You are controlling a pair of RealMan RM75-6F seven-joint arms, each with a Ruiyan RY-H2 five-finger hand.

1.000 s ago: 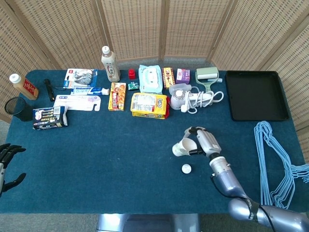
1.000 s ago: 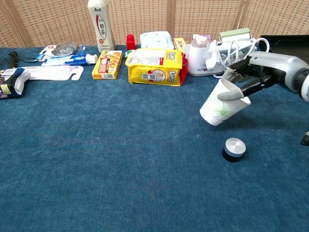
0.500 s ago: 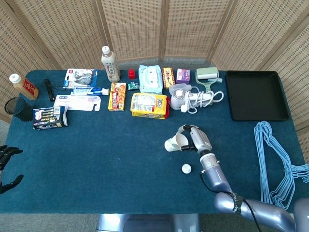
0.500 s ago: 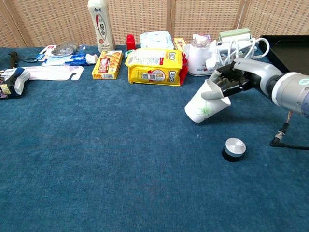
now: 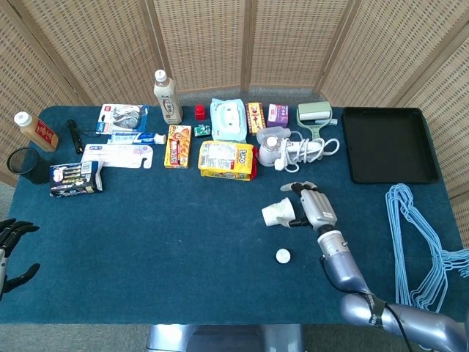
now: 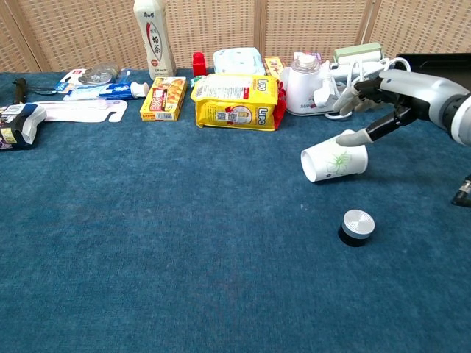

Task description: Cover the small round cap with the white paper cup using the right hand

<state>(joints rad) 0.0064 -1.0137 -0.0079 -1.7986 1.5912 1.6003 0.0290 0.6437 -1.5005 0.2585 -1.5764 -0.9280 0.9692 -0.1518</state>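
The white paper cup (image 5: 277, 214) (image 6: 335, 163) lies on its side on the blue cloth, base to the left. My right hand (image 5: 312, 206) (image 6: 386, 99) is just right of it with fingers spread; one finger (image 6: 355, 137) touches the cup near its mouth end, and nothing is gripped. The small round cap (image 5: 283, 255) (image 6: 357, 226), black with a silver top, sits uncovered on the cloth a little nearer me than the cup. My left hand (image 5: 12, 248) hangs off the table's left front edge, fingers apart and empty.
A row of goods lines the far side: a yellow packet (image 5: 227, 160), a white appliance with cord (image 5: 282, 149), boxes and a bottle (image 5: 167, 97). A black tray (image 5: 388, 144) is at far right, with blue hangers (image 5: 421, 242) near the right edge.
The cup was held tilted above the cloth with fingers at its mouth. Now it lies on its side, a little further right, and the right hand's fingers have spread away from it.
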